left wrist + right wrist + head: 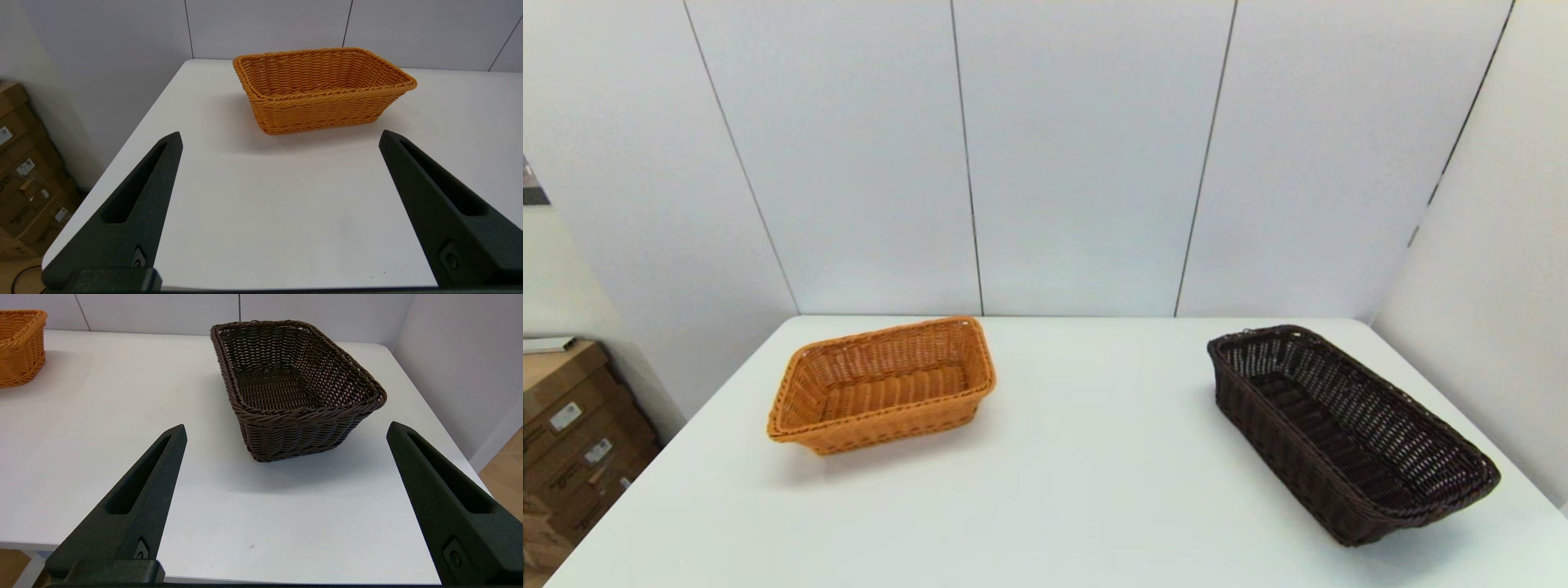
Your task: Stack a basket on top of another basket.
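head view shows neither arm over the table [1045,506]; the dark basket [1347,433] sits on the right side and the tan basket [882,384] on the left, well apart, each upright and resting on the tabletop, neither stacked.

right wrist view: the right gripper [286,430] hangs back at the near table edge, its two black fingers [135,498] spread wide with nothing between them. the dark basket [294,388] lies straight ahead of it, a short end facing the gripper, near but not touching the fingertips. the tan basket [18,345] shows only as a corner far off to the gripper's left.

left wrist view: the left gripper [280,136] also sits at the near edge, fingers [130,212] spread wide and holding nothing. the tan basket [322,87] stands ahead of it, farther off, a long side turned toward the gripper. cardboard boxes [24,179] stand on the floor off the gripper's left, beyond the table's side.
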